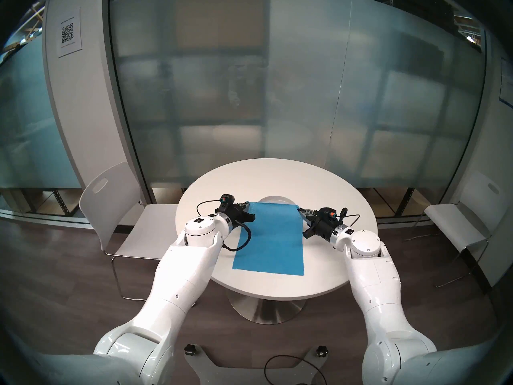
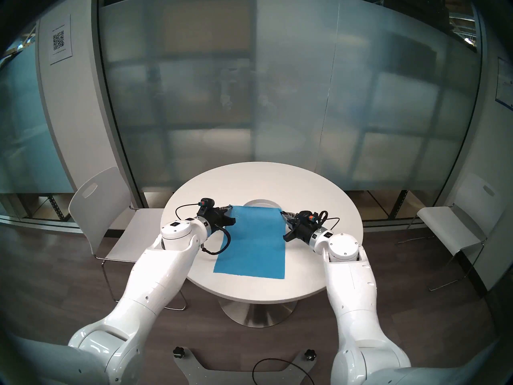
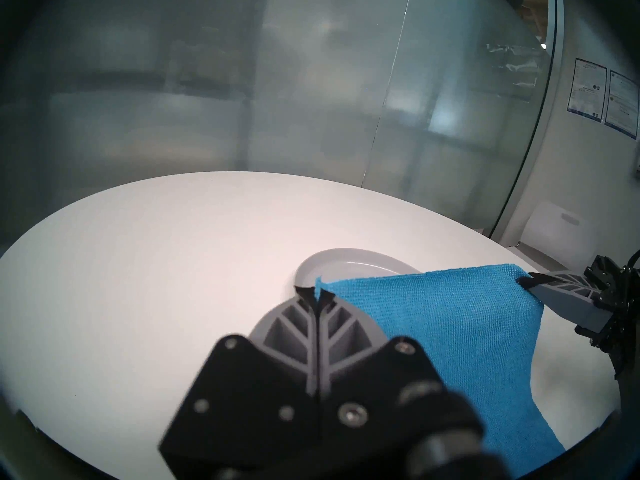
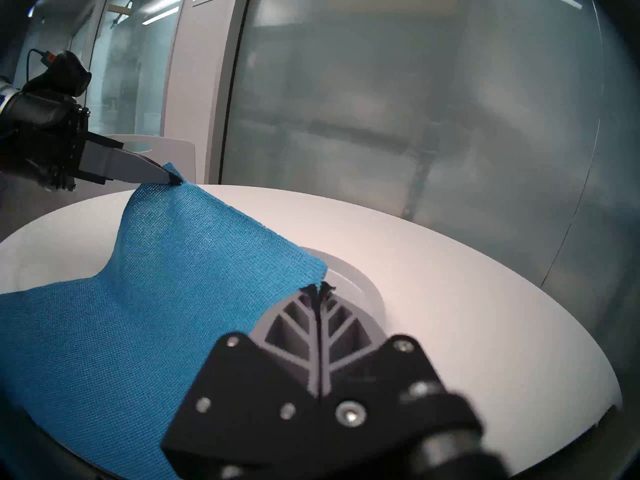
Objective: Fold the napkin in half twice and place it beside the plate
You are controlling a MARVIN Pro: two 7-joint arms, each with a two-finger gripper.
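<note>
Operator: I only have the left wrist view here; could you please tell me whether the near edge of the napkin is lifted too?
Observer: No. In the head view the napkin has its near edge flat on the table; only the far edge is raised.
Operator: Thank you. Is the right gripper really closed on its corner?
Observer: Yes. The right wrist view shows the right gripper with its fingers pressed together on the far right corner.
Operator: And what does the left gripper look like from the other side?
Observer: From the right wrist view the left gripper pinches the far left corner, held above the tabletop.
Operator: Where is the plate?
Observer: The plate sits just beyond the raised edge, partly hidden by it.
</note>
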